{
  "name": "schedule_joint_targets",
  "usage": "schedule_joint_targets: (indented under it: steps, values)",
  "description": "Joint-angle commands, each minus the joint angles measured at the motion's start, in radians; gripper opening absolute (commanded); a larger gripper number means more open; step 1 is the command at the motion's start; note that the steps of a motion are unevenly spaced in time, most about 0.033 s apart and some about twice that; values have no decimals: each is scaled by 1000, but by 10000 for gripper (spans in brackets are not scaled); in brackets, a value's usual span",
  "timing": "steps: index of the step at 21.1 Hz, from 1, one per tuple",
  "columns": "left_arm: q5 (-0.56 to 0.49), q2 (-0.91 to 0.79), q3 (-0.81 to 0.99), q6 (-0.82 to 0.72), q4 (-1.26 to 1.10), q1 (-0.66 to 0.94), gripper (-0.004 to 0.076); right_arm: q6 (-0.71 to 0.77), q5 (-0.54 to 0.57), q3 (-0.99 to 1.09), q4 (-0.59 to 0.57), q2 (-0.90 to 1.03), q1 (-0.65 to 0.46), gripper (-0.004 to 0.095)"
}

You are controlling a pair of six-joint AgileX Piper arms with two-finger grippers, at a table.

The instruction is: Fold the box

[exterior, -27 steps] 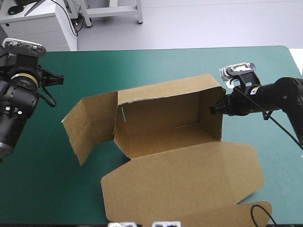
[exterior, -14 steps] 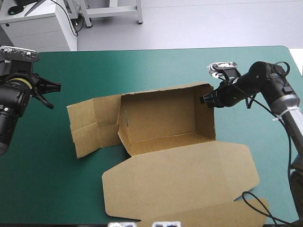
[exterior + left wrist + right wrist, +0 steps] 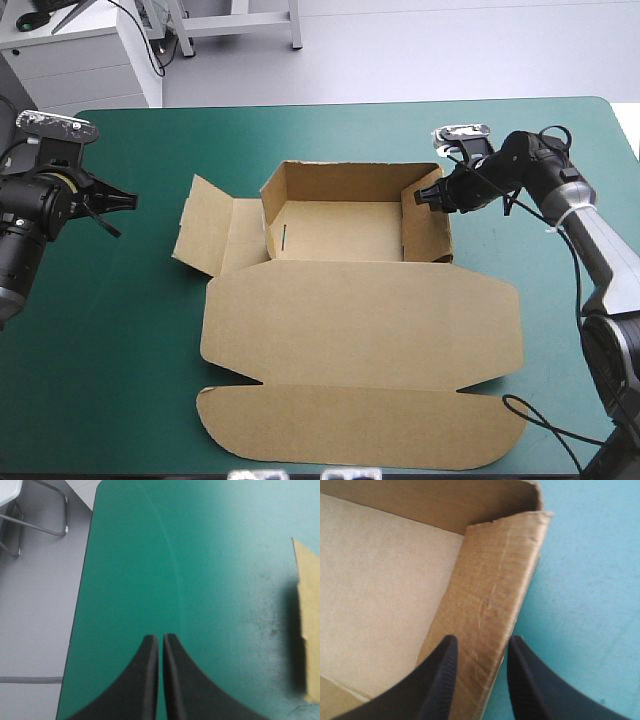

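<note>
The brown box [image 3: 340, 232] lies mid-table as an open tray with its back and side walls raised. Its lid [image 3: 360, 335] lies flat toward the table's front edge, and a side flap [image 3: 208, 232] lies spread out on the left. My right gripper [image 3: 431, 197] is at the tray's right wall. In the right wrist view its black fingers [image 3: 481, 640] straddle that wall [image 3: 495, 580], partly open, one finger inside the tray and one outside. My left gripper [image 3: 122, 200] hovers over bare teal-green cover left of the box, shut and holding nothing [image 3: 160, 636]. A box edge [image 3: 307, 630] shows beside it.
Bare teal-green cover [image 3: 120, 330] stretches left of the box and along the far side [image 3: 330, 130]. In the left wrist view the table's left edge [image 3: 82, 605] runs to the left of the left gripper, with floor beyond. The lid's tuck flap [image 3: 360, 435] reaches almost to the front edge.
The box was tipped and skewed earlier. It now sits squarer with the lid flat in front, turned with the right gripper on its right wall. The left flap has swung outward.
</note>
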State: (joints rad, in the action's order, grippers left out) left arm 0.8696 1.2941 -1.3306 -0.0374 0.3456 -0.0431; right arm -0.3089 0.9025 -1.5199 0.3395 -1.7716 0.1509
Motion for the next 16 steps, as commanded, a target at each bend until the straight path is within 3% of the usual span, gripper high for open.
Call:
schedule_joint_targets:
  steps: [1, 5, 8, 11, 16]
  values:
    - [-39, -20, -33, 0, -7, 2, 11, 7, 63, -140, -66, 51, 0, 443]
    - [-35, -16, -33, 0, -7, 2, 11, 7, 202, -284, -159, 51, 0, 441]
    - [-35, -14, -33, 1, -7, 2, 11, 113, 234, -301, -147, 51, 0, 441]
    - [-35, -14, -33, 2, -7, 2, 11, 130, 296, -301, -131, 20, 0, 441]
    - [-11, -14, -33, 2, -7, 2, 11, 129, 293, -301, -35, -61, 0, 440]
